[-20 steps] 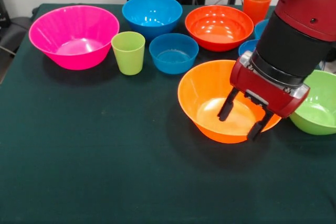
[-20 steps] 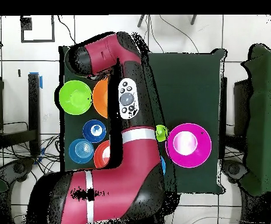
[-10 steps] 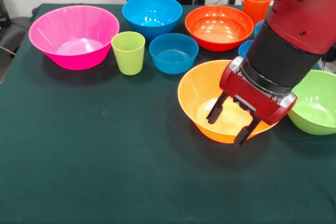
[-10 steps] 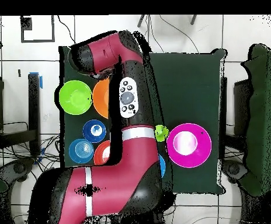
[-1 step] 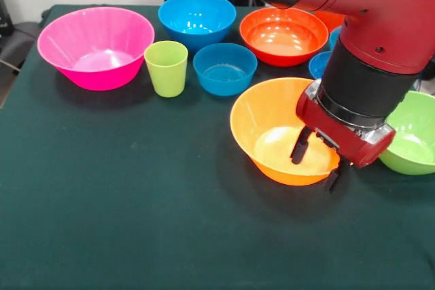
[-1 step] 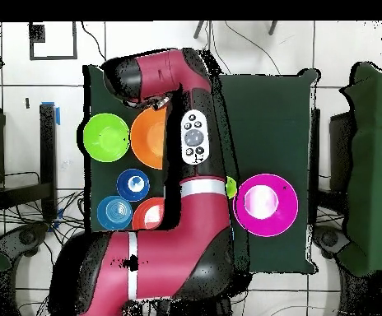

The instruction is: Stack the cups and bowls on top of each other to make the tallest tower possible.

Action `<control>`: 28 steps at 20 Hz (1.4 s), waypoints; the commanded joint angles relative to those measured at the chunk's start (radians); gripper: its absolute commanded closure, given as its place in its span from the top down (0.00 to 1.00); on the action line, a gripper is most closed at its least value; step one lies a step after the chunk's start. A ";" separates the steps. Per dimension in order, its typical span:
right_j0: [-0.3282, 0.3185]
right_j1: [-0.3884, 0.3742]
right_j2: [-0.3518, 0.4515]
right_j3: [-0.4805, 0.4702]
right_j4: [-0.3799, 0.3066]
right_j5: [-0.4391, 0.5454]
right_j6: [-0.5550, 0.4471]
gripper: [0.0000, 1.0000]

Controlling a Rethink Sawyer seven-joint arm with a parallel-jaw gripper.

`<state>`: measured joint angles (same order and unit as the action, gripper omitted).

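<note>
So nothing is stacked yet: every bowl and cup I can see sits on its own on the dark table (image 5: 122, 222), so the tower is all still to build. The large light-orange bowl (image 5: 272, 127) stands right way up, mouth to the ceiling, at about 3 o'clock of the table's middle in the front view, and by my reckoning it has to be turned over before it can serve as a wide base. The gripper (image 5: 315, 163) is down at that bowl's 4 o'clock rim, fingers spread apart and straddling the wall, one finger inside the bowl and the other outside; they do not look clamped on it yet. Around it wait the pink bowl (image 5: 95, 45) at 10 o'clock, the lime green cup (image 5: 166, 67) just beside a small blue bowl (image 5: 225, 68), a medium blue bowl (image 5: 197, 18) and the red-orange bowl (image 5: 283, 34) at 12 o'clock, and the lime-green bowl (image 5: 411, 137) at the right edge. The orange cup is mostly hidden behind the arm from the front. The front view alone shows the fingers and which way up the bowls stand; from overhead the arm (image 6: 194, 189) covers the gripper and the table's middle, but it shows two more blue bowls (image 6: 114, 212) side by side near the red-orange one, which the front view barely catches.
</note>
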<state>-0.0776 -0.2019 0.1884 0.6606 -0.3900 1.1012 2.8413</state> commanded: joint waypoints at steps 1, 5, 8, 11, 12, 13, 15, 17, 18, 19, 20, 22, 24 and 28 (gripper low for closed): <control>0.017 0.017 -0.020 0.083 0.073 -0.021 0.316 1.00; 0.023 0.038 -0.038 0.067 0.103 -0.019 0.306 1.00; 0.022 0.053 -0.047 0.043 0.117 0.011 0.271 1.00; 0.027 0.078 -0.065 0.014 0.120 0.040 0.244 1.00; 0.029 0.091 -0.072 0.004 0.116 0.041 0.232 1.00; 0.030 0.106 -0.079 -0.007 0.112 0.037 0.229 1.00; 0.031 0.133 -0.090 -0.029 0.105 0.034 0.222 1.00; 0.028 0.160 -0.096 -0.053 0.098 0.021 0.211 1.00; 0.027 0.172 -0.097 -0.064 0.098 0.021 0.203 1.00; 0.026 0.180 -0.100 -0.071 0.098 0.016 0.197 1.00; 0.026 0.185 -0.102 -0.076 0.100 0.012 0.190 1.00; 0.026 0.189 -0.107 -0.085 0.104 0.019 0.171 1.00; 0.026 0.190 -0.116 -0.083 0.107 0.008 0.134 0.00; 0.021 0.194 -0.106 -0.097 0.109 0.027 0.079 0.00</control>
<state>-0.0605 -0.0575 0.0433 0.5716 -0.2660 1.1536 2.9748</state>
